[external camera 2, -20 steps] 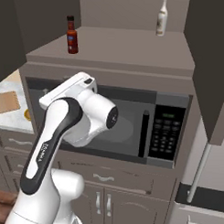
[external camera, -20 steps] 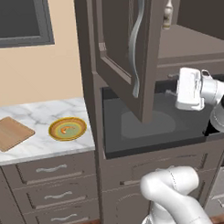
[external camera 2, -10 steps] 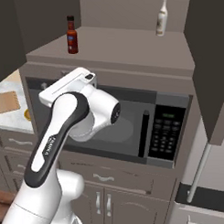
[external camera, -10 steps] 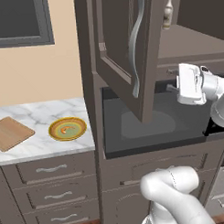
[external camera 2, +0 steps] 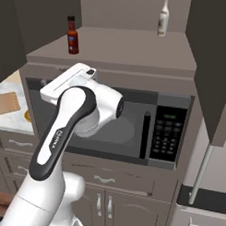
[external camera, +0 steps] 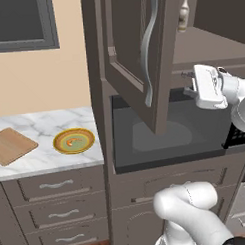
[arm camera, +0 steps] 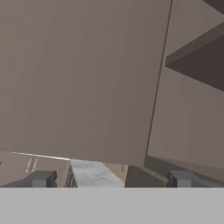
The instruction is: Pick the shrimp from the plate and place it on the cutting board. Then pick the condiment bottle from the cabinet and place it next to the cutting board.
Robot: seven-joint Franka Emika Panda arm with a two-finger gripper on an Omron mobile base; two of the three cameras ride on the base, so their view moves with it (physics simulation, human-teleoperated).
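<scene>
Our gripper (arm camera: 109, 178), jaws apart and empty, faces the cabinet (external camera: 142, 54) beside its open door. The shrimp (external camera: 71, 142) waits on the plate (external camera: 90, 138), near the cutting board (external camera: 13, 146); the condiment bottle (external camera 2: 72, 35) stands on the shelf.

Marble counter (external camera: 44, 124), beige wall (external camera: 67, 71), microwave (external camera 2: 146, 130)

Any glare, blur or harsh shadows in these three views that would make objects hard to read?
Left base view: flat, even rendered light, no glare; the plate and cutting board read clearly, the shrimp only as a small orange fleck. Right base view: sharp; the condiment bottle stands out, cabinet interior dim. Hand view: soft, featureless brown panels at close range.
</scene>
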